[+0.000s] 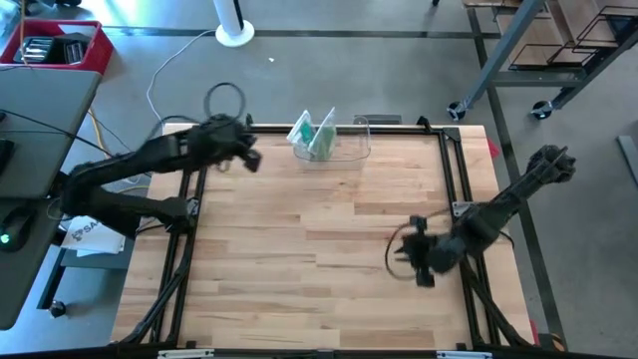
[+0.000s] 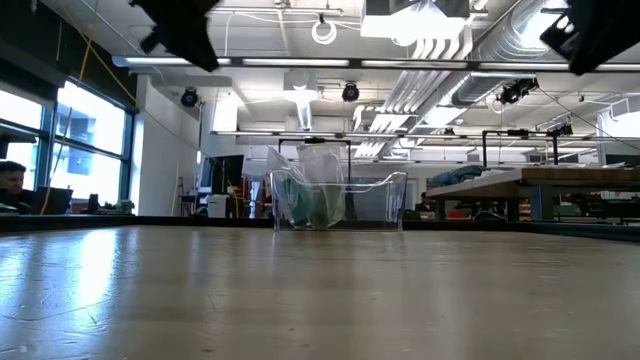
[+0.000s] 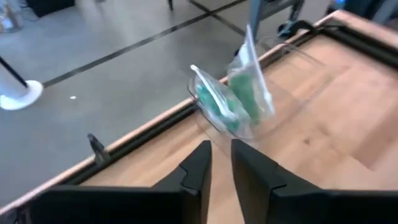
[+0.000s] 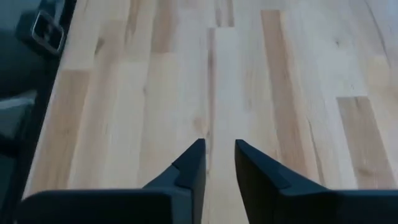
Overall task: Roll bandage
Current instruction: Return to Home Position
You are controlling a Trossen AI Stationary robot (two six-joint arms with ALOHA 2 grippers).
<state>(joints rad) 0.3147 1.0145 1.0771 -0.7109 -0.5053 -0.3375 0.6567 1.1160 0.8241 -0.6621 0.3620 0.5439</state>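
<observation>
Two clear bags holding green bandage (image 1: 314, 135) (image 3: 233, 99) stand upright in a clear plastic bin (image 1: 344, 150) (image 2: 338, 200) at the middle of the table's far edge. My left gripper (image 1: 251, 158) (image 3: 221, 155) hangs in the air left of the bin, pointing toward it. Its fingers stand a narrow gap apart with nothing between them. My right gripper (image 1: 404, 257) (image 4: 219, 152) hovers over bare wood near the table's right side. Its fingers are also slightly apart and hold nothing. In the low view both grippers show only as dark shapes at the top.
A black frame rail (image 1: 454, 170) runs around the wooden table top (image 1: 299, 259). Bare wood lies between the two arms. Beyond the far edge are a white stand base (image 1: 235, 35) and a cable on the floor. A person (image 2: 12, 182) sits far off at the left.
</observation>
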